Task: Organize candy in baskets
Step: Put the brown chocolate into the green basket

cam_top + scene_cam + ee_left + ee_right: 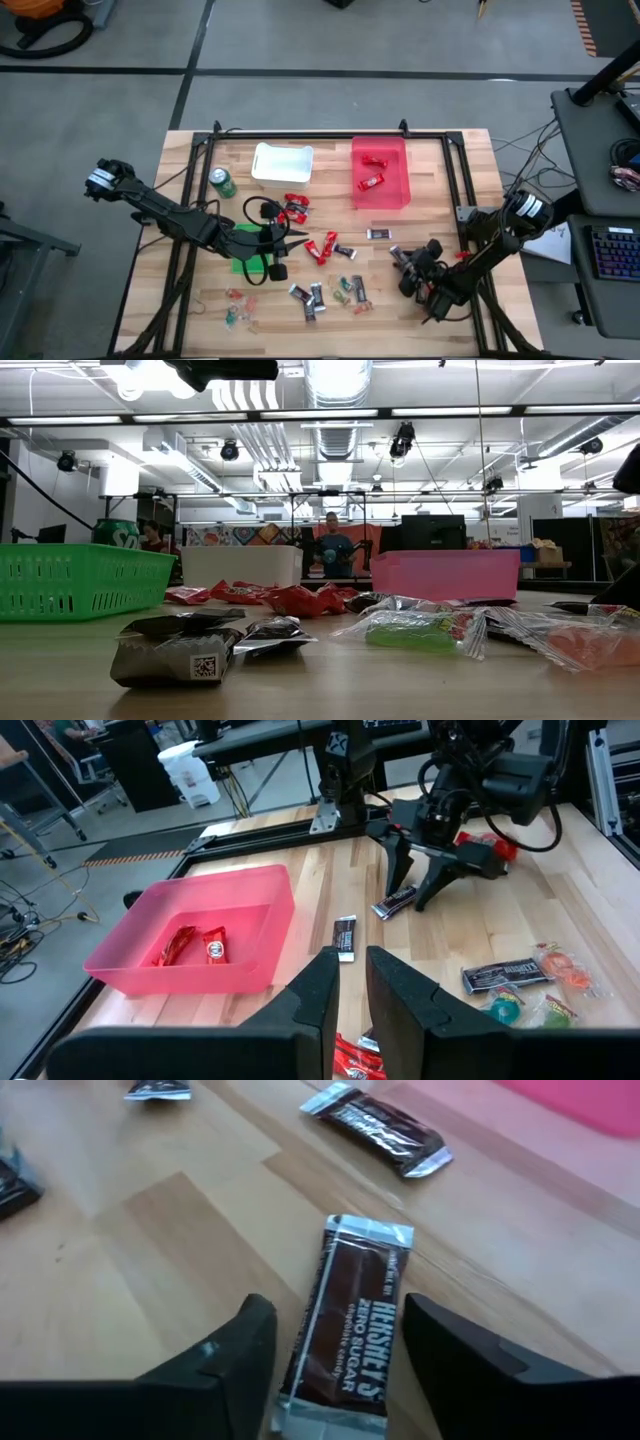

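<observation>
While the right gripper (330, 1355) stands open over one Hershey's bar (348, 1330) lying flat between its fingers, a second dark bar (378, 1128) lies just ahead. Three baskets sit beyond: the red basket (380, 190) holds two red bars (192, 945), the white basket (281, 165) shows none. The left gripper (352, 982) is nearly shut, holding nothing, beside the green basket (80, 580).

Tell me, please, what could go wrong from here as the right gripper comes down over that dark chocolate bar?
The right gripper stands open astride the Hershey's bar, which lies flat on the table; the fingers may slide off the thin, slick wrapper and close on nothing. The bar lies slightly askew between the fingers, so closing could twist or push it away. The left gripper waits nearby over the red candies; the arms could crowd each other.
</observation>
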